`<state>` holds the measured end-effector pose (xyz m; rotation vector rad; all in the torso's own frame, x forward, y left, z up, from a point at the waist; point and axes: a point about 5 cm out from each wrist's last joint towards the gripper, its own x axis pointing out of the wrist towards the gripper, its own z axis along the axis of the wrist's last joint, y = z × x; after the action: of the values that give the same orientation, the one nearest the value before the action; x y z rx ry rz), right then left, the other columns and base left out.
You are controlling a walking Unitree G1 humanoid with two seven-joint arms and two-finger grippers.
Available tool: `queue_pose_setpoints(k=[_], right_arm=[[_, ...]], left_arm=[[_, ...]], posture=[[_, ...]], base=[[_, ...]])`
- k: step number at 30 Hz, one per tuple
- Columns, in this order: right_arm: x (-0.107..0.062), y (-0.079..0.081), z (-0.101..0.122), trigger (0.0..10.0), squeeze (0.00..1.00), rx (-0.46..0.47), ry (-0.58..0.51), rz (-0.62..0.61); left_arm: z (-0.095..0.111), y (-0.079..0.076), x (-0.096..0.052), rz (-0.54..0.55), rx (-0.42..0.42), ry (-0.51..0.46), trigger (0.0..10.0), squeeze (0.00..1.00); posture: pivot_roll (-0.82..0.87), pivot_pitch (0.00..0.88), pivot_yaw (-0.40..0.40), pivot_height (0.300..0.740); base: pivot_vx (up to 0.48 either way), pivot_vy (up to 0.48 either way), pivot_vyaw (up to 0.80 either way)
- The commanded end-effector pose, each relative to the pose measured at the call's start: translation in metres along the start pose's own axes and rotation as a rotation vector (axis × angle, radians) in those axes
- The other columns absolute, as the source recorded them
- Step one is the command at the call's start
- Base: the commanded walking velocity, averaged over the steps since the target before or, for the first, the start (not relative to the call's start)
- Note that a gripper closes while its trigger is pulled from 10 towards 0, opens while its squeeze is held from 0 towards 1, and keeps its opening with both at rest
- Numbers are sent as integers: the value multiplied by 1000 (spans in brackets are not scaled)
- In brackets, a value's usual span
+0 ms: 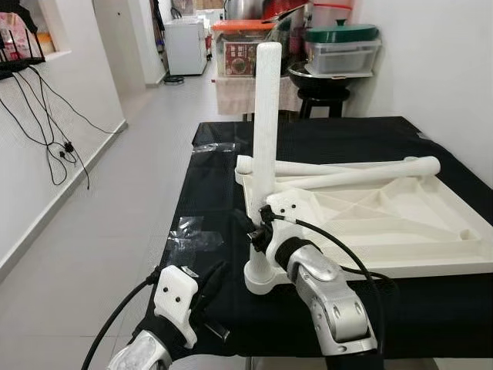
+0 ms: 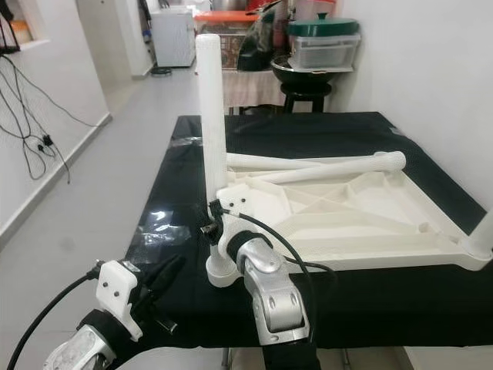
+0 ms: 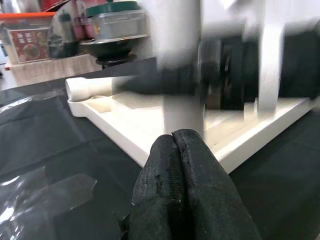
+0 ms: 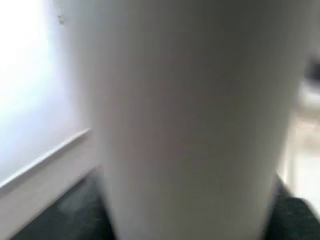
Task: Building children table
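Note:
The white plastic tabletop (image 1: 385, 223) lies upside down on a black-covered table (image 1: 223, 166). A white leg (image 1: 266, 116) stands upright in its near left corner socket. My right gripper (image 1: 258, 231) is shut on this leg low down, just above the socket; the right wrist view has the leg (image 4: 195, 120) right up close. Two loose legs (image 1: 362, 176) lie across the far part of the tabletop. Another white post (image 2: 484, 231) rises at the near right corner. My left gripper (image 3: 175, 137) hangs shut and empty at the table's near left edge, pointing at the leg's base.
Crumpled clear plastic (image 1: 185, 239) lies on the black cover left of the tabletop. A stool with stacked containers (image 1: 339, 50) stands behind the table. White wall runs close along the right. Open floor (image 1: 115, 193) lies to the left, with cables (image 1: 46, 131) on the wall.

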<state>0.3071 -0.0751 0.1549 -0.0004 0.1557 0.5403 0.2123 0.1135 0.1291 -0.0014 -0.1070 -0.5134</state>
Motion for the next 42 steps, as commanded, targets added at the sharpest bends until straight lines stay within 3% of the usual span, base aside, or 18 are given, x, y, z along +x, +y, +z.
queue_pose_setpoints(k=[1,4,7,8,9,14,16,21,22,29,35,38,39,40,41,42], right_arm=[[1,-7,-8,10000,1000,29,47,20],[4,-10,0,10000,1000,12,16,73],[3,-15,9,10000,1000,-82,-19,343],[3,-15,9,10000,1000,-82,-19,343],[1,-17,10,10000,0,-115,-15,459],[2,-28,6,10000,0,-192,41,611],[10,-40,6,10000,0,-233,82,620],[18,-51,11,9412,0,-213,97,604],[20,-59,15,0,0,-201,89,604],[18,-69,19,0,0,-173,78,599],[1,-81,4,0,0,-182,84,598],[-3,-81,-7,0,0,-202,130,522],[2,-74,-19,0,0,-182,150,286],[-3,-48,-34,0,0,-56,135,31],[-15,-36,-43,0,0,50,141,-170],[-26,-31,-47,0,0,123,154,-296]], left_arm=[[-3,3,-2,4,0,23,10000,0],[-3,3,-2,2,-1,24,10000,0],[-3,2,-2,4,-2,22,10000,0],[-3,2,-2,4,-2,22,10000,0],[-4,2,-2,5,-2,22,10000,0],[-4,2,-1,5,-3,22,10000,0],[-5,2,-1,4,-5,23,10000,0],[-5,0,0,4,-7,24,10000,0],[-5,0,0,4,-8,23,10000,0],[-5,-2,1,4,-11,22,10000,0],[-4,-2,1,0,-16,19,10000,0],[-4,-2,0,0,-17,18,10000,0],[-3,-1,-1,1,-16,19,10000,0],[-3,0,-2,2,-13,19,10000,0],[-2,1,-3,3,-11,19,10000,0],[-2,2,-3,3,-10,19,10000,0]], posture=[[36,11,17,740],[37,9,15,740],[42,6,8,740],[42,6,8,740],[45,4,7,740],[54,0,6,740],[56,0,5,740],[63,0,1,740],[66,0,-2,740],[62,0,-2,740],[46,8,7,740],[42,13,8,740],[38,21,0,740],[38,28,5,740],[38,28,5,740],[38,28,5,740]], base=[[0,0,0],[0,0,0],[0,0,0],[0,0,0],[0,0,0],[0,0,0],[0,0,0],[0,0,0],[0,0,0],[0,0,0],[0,0,0],[0,0,0],[0,0,0],[0,0,0],[0,0,0],[0,0,0]])
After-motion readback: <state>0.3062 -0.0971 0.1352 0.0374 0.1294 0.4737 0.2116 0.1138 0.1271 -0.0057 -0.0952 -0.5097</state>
